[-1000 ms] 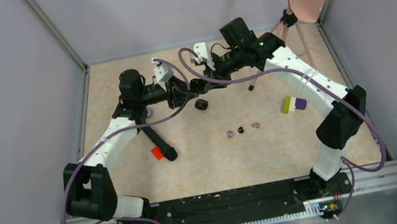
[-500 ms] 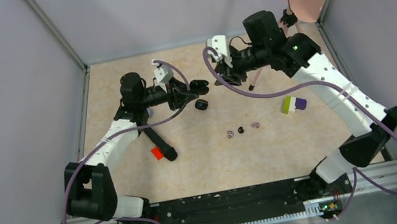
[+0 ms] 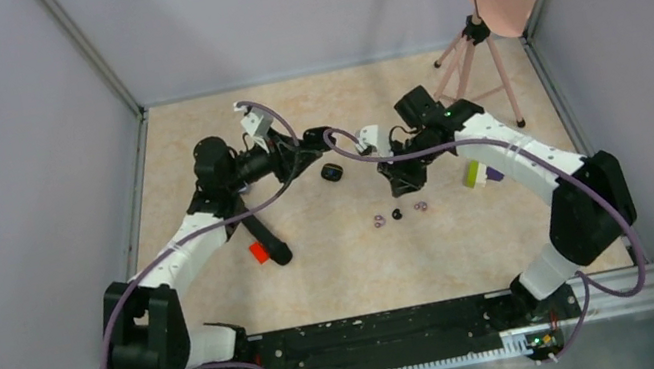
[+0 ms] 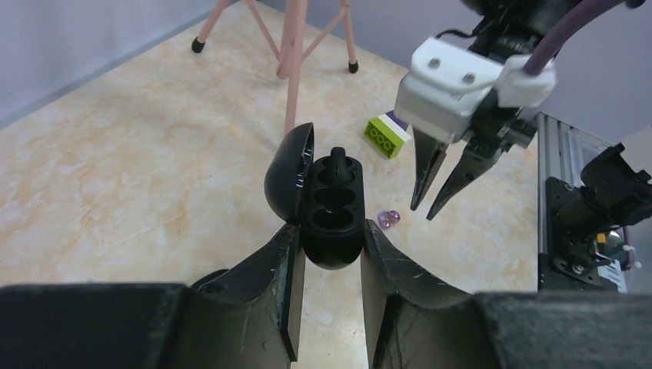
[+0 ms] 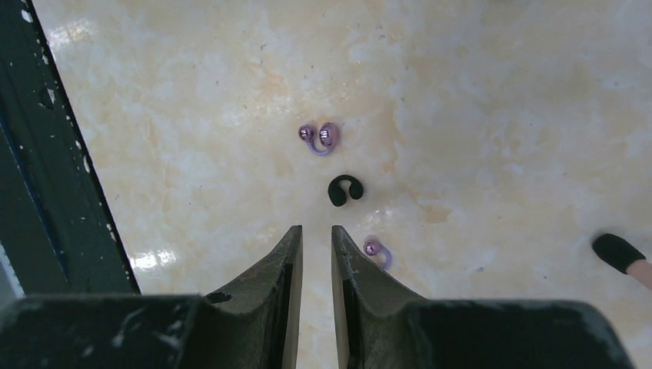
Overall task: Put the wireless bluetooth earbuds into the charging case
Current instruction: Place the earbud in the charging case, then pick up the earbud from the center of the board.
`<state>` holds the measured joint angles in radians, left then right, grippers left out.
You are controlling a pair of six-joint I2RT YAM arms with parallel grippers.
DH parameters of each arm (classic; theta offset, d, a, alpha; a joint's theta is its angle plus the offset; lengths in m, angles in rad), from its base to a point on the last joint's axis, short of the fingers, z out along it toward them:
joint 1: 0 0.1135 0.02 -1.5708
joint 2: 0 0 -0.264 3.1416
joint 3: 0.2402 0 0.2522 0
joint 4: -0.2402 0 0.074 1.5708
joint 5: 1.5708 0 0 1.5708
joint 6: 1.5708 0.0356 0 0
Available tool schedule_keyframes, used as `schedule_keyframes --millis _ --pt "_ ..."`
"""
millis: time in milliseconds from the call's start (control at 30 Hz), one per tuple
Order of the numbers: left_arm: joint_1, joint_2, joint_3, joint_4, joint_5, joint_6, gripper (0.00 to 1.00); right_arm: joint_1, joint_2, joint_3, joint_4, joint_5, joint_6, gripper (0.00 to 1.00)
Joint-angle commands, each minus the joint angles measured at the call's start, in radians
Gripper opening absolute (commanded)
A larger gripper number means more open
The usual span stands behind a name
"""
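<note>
right jaws beside half-hidden purple earbud [image 5: 376,250]

bare table [image 3: 337,264] around earbuds [image 3: 397,214], blocks [image 3: 475,173] rightward

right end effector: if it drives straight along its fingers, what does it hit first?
Likely bare tabletop, just short of the black earbud. A purple earbud lies beside the right end effector, off that line. Depth unclear.

Overhead camera over whole table [image 3: 337,264]; left wrist low, sideways; right wrist close, straight down; purple earbud [image 4: 389,218] common.
</note>
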<state>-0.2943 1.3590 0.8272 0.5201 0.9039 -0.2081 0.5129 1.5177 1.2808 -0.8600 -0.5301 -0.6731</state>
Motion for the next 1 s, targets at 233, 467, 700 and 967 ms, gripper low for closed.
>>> schedule_keyframes --millis 233,467,700,967 --pt "0.082 -0.131 -0.102 0.023 -0.154 -0.129 0.0 0.016 0.108 -0.005 0.028 -0.021 -0.51 0.19" --pt "0.115 -0.163 -0.099 -0.043 -0.197 -0.125 0.0 0.086 0.297 0.135 -0.03 0.031 -0.393 0.15" --pt "0.164 -0.179 -0.082 -0.101 -0.241 -0.107 0.0 0.193 0.363 0.25 -0.026 0.283 0.287 0.07" --pt "0.199 -0.157 -0.052 -0.126 -0.239 -0.101 0.0 0.245 0.304 0.167 -0.051 0.505 0.647 0.12"
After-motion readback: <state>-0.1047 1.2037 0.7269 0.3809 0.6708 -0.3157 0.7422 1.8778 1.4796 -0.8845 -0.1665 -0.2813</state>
